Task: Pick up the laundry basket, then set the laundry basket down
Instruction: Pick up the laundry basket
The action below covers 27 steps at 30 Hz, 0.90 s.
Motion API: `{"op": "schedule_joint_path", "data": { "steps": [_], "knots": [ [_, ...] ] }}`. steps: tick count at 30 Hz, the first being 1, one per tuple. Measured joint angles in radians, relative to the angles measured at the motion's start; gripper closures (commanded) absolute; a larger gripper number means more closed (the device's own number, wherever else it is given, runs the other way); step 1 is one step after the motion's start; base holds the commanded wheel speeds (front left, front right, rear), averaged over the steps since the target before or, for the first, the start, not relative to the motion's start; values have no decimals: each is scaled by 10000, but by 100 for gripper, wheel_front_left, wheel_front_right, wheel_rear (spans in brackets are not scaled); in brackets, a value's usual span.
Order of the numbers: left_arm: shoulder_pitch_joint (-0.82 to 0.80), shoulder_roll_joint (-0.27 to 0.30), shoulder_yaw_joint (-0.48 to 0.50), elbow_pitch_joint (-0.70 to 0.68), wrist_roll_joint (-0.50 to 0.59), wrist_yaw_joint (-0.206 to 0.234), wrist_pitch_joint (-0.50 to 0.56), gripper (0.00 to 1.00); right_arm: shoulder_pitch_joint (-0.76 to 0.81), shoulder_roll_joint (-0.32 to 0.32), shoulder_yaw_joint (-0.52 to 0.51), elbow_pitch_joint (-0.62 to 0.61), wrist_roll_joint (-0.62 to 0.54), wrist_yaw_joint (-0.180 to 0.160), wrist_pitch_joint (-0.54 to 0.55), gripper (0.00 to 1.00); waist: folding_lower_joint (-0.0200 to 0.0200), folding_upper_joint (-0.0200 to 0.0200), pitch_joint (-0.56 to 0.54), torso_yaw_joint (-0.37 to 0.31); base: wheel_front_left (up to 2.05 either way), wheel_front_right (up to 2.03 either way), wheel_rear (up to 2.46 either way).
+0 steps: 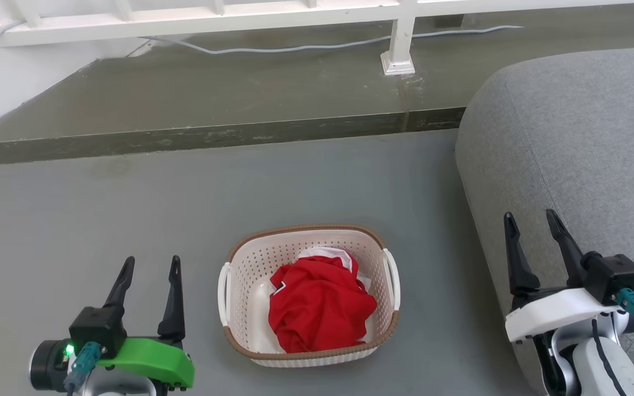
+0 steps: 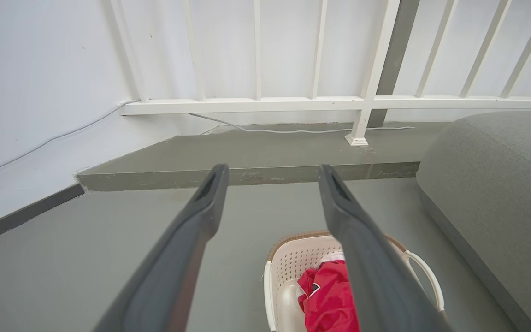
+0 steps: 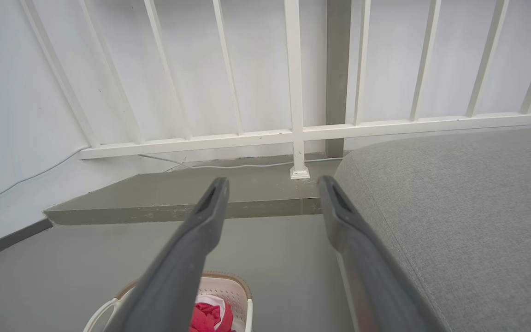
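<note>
Your laundry basket (image 1: pixel 248 272) sits on the smooth grey floor (image 1: pixel 130 209), near you and between the two grippers, touching neither. It is a rounded-rectangular tub of cream-white plastic. Its walls are punched with rows of small holes and capped by a brown rim (image 1: pixel 306 227) with a woven look. A thin white loop handle (image 1: pixel 222 291) stands out at its left side and another at its right. Inside lies a crumpled red garment (image 1: pixel 320 305) of soft cloth, with a bit of white fabric (image 1: pixel 325 253) showing at its far edge.

To the right you have a grey sofa (image 1: pixel 581 137), bulging and rounded, covered in a fine weave. Beyond the basket the floor rises to a low step (image 1: pixel 212 93) with a worn edge. On it stands a white-painted railing (image 1: pixel 212 16) of slim bars, with a pale cable (image 1: pixel 295 48) trailing along its foot.

Your left gripper (image 1: pixel 152 258), green-bodied, hovers at the near left, clear of the basket's left handle. Its long, dark, tapered fingers point away from you, and its jaws are spread with nothing between them. Your right gripper (image 1: pixel 530 214), white-bodied, hangs at the near right in front of the sofa's rounded side. Its fingers likewise point to the far side, jaws apart and empty.
</note>
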Motion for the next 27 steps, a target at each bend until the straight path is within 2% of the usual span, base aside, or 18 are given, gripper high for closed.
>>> {"op": "schedule_joint_path", "data": {
  "steps": [27],
  "knots": [
    [314, 88, 71, -882, 274, 69, 360, 0, 39, 17, 128, -301, 92, -84, 176, 0, 0, 0, 268, -110, 0, 0, 0]
  ]
}}
